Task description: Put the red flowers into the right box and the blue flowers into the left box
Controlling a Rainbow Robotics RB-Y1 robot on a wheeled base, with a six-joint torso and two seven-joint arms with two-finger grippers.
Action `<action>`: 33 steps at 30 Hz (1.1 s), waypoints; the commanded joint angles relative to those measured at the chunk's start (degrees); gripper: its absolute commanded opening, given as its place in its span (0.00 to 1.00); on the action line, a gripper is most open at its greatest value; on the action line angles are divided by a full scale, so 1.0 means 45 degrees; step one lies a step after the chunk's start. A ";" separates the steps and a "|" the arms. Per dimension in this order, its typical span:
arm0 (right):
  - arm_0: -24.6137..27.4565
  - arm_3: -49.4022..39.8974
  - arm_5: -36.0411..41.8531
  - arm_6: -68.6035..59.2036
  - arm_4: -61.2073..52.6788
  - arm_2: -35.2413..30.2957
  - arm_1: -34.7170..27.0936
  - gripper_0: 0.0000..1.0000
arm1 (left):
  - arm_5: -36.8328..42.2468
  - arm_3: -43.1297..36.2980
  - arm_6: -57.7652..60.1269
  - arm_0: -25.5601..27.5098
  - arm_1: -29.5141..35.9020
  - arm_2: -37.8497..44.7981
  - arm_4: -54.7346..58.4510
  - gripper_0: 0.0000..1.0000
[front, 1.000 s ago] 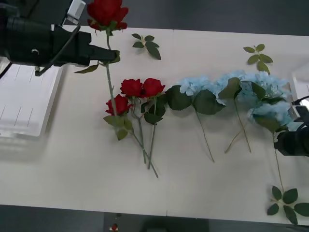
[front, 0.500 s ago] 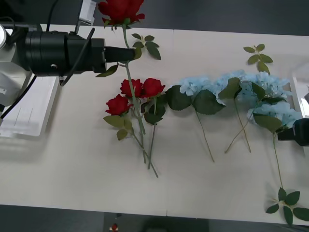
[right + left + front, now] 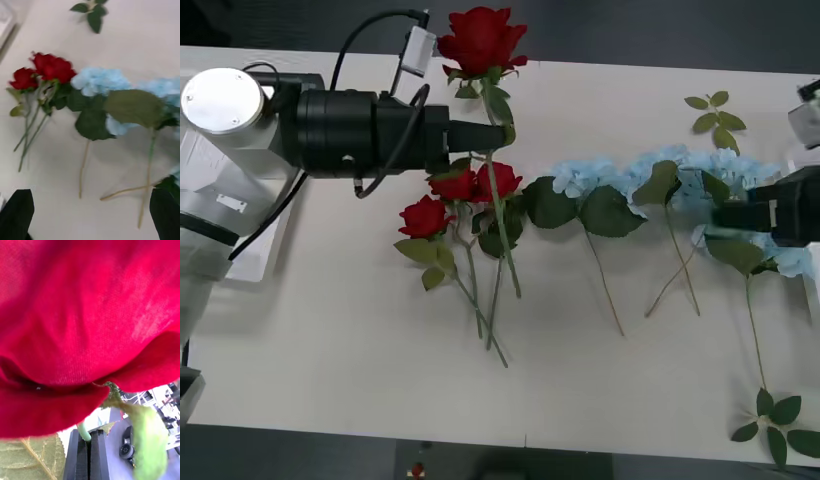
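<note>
My left gripper (image 3: pixel 492 134) is shut on the stem of a red rose (image 3: pixel 480 40), held above the table with its stem hanging over three other red flowers (image 3: pixel 450 190) that lie there. In the left wrist view its black fingers (image 3: pixel 88 455) pinch the green stem under the bloom (image 3: pixel 86 315). The blue flowers (image 3: pixel 660 185) lie in a row to the right. My right gripper (image 3: pixel 718 215) hovers open over their right end, and they also lie before it (image 3: pixel 90 221) in its wrist view. The left box (image 3: pixel 265 252) is mostly behind my left arm. My right arm hides the right box.
Bloomless leaf sprigs lie at the back right (image 3: pixel 715 110) and front right (image 3: pixel 780 425) of the table. The right wrist view also takes in the red flowers on the table (image 3: pixel 48 67), the blue flowers (image 3: pixel 101 80) and another sprig (image 3: pixel 92 11).
My left gripper has carried the held rose to the right, from near the left box to above the lying roses. My right gripper has moved away from the table's front, in over the blue flowers.
</note>
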 commanded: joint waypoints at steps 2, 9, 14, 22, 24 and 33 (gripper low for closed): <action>-0.0530 -0.1075 -0.2971 0.2010 -0.2937 0.2879 -0.2898 0.90 | -0.1067 -0.0258 -0.0730 -0.0830 -0.1033 -0.0284 -0.0892 0.00; -0.1195 -0.1543 -0.5041 0.3573 -0.4597 0.4969 -0.2195 0.90 | -0.1595 -0.0219 -0.0418 -0.1104 -0.1639 -0.0714 -0.1419 0.00; -0.1780 -0.1602 -0.6408 0.4569 -0.4617 0.6355 -0.1296 0.94 | -0.1634 -0.0238 -0.0398 -0.1084 -0.1736 -0.1065 -0.1399 0.00; -0.3421 -0.1582 -0.9103 0.5155 -0.5007 0.9383 -0.1062 0.94 | -0.1927 -0.0219 -0.0398 -0.1084 -0.1971 -0.1319 -0.1399 0.00; -0.3792 -0.1504 -0.9494 0.5116 -0.5339 0.9852 -0.0827 0.94 | -0.1927 -0.0219 -0.0398 -0.1084 -0.1971 -0.1319 -0.1399 0.00; -0.4612 -0.1231 -1.0588 0.5135 -0.6121 1.0340 -0.0066 0.47 | -0.1927 -0.0219 -0.0398 -0.1065 -0.1971 -0.1319 -0.1399 0.00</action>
